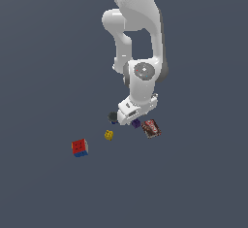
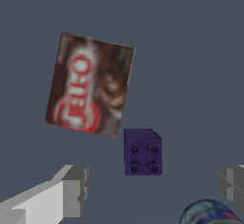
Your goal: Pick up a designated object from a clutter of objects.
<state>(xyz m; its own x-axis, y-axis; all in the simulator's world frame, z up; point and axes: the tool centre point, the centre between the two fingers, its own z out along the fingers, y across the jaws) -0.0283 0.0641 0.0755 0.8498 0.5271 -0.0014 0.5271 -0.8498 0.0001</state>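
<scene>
The designated object is a tiny dark purple studded brick (image 2: 142, 152), also visible just under the arm's hand (image 1: 136, 123) in the exterior view. My gripper (image 2: 155, 189) is open above it, with grey fingertips (image 2: 76, 189) set wide to either side and nothing between them. In the exterior view the fingers are hidden behind the white hand (image 1: 131, 109). The clutter lies around it: a brown-red flat packet (image 2: 90, 86) (image 1: 151, 128), a dark round blue-based piece (image 2: 209, 213) (image 1: 113, 117), a yellow block (image 1: 109, 135) and a red-white-blue puzzle cube (image 1: 79, 148).
All items rest on a plain dark grey floor (image 1: 193, 183). The packet lies close beside the purple brick, and the round piece sits close on its other side. The yellow block and the cube lie farther off toward the exterior view's left.
</scene>
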